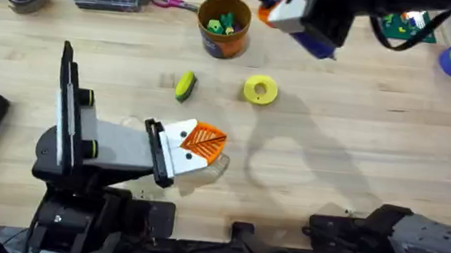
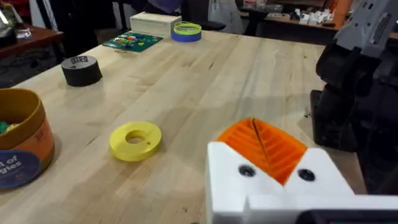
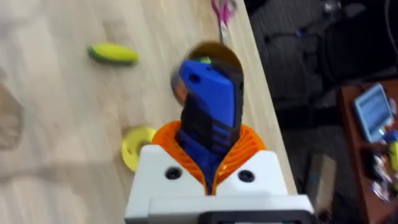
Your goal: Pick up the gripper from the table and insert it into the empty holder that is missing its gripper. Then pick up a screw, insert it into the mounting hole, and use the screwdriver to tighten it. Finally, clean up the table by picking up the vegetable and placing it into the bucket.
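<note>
Above the table's far side, the blue screwdriver [image 3: 210, 112] is clamped between the right gripper [image 3: 211, 163]'s ribbed orange pads. The left gripper [image 1: 199, 145], resting low, appears closed and empty. A slip is judged possible, smooth plastic pinched by its end. The oblong yellow-green vegetable [image 1: 185, 85] lies near the round orange bucket [image 1: 224, 27].

bucket [image 2: 18, 146] label, white lettering (cut off, unreadable); nothing else legible

Blue screwdriver [image 3: 210, 115] clamped in right end effector [image 3: 211, 163]; vegetable [image 1: 185, 85] on table.
</note>
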Motion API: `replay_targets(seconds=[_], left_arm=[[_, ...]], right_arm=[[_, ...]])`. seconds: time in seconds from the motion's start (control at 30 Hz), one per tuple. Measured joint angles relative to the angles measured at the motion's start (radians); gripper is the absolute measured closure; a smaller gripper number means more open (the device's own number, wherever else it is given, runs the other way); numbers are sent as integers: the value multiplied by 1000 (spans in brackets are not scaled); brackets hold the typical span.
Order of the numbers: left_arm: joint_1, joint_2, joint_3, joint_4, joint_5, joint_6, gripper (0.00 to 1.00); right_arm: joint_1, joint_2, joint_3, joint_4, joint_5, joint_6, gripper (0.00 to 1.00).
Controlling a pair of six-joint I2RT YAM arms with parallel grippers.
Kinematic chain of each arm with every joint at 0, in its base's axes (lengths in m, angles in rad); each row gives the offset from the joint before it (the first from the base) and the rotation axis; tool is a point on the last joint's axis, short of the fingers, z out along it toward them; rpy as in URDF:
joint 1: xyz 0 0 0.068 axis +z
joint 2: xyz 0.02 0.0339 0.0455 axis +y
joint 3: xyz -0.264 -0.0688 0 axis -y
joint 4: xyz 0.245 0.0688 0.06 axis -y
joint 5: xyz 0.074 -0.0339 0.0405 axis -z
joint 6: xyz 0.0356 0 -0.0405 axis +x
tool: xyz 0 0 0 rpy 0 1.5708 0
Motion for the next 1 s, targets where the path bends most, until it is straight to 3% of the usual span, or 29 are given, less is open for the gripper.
replay_targets(seconds=[0.2,0.47,0.77,1.0], left_arm=[[0,0,0,0,0,0,994],[0,0,0,0,0,0,994],[0,0,0,0,0,0,994],[0,0,0,0,0,0,994]], right_arm=[[-94,24,9,-104,48,-105,981],[-230,182,1,-128,69,-199,981],[-349,286,-184,-87,85,-420,981],[-434,390,-283,13,144,-497,981]])
